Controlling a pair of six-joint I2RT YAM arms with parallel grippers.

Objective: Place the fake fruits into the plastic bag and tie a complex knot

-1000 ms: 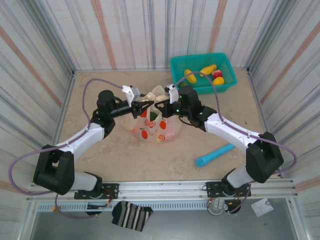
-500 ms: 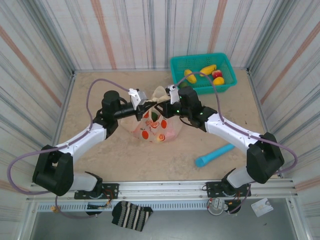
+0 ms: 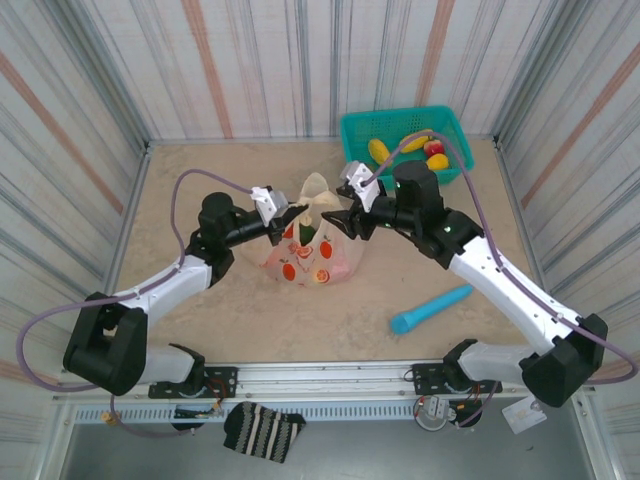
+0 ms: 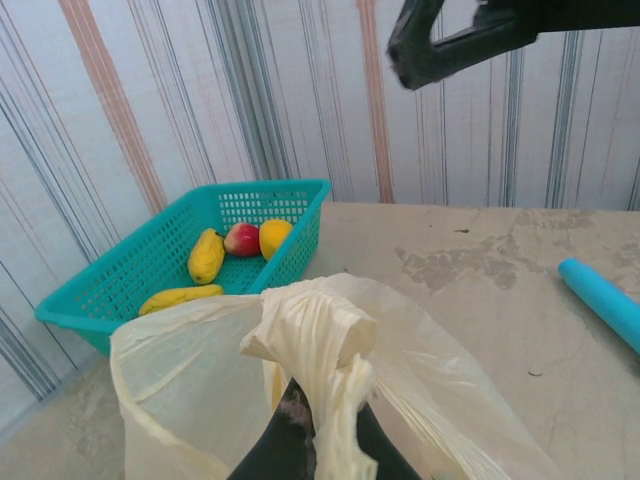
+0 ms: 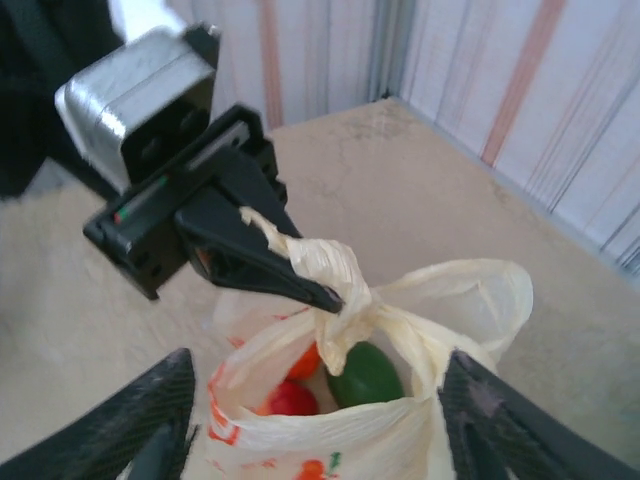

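The plastic bag [image 3: 312,255] stands mid-table, its cream handles twisted into a bunch [image 3: 312,200] above it. My left gripper [image 3: 293,213] is shut on that bunch; up close the handle [image 4: 325,345] rises from between the dark fingers of the left gripper [image 4: 325,435]. My right gripper [image 3: 345,222] is open just right of the bag, its fingers [image 5: 150,420] spread either side of the bag's mouth [image 5: 400,440] and touching nothing. Inside lie fake fruits: a green one [image 5: 365,372], a red one [image 5: 290,398] and an orange one [image 5: 312,360].
A teal basket [image 3: 395,113] at the back right holds more fake fruits: a yellow mango [image 3: 380,152], a banana [image 3: 415,142] and a red apple [image 3: 434,148]. A blue stick [image 3: 430,308] lies front right. Striped walls ring the table.
My right gripper has opened, let go of the bag handle and drawn back to the right. My left gripper has shut on the handle bunch.
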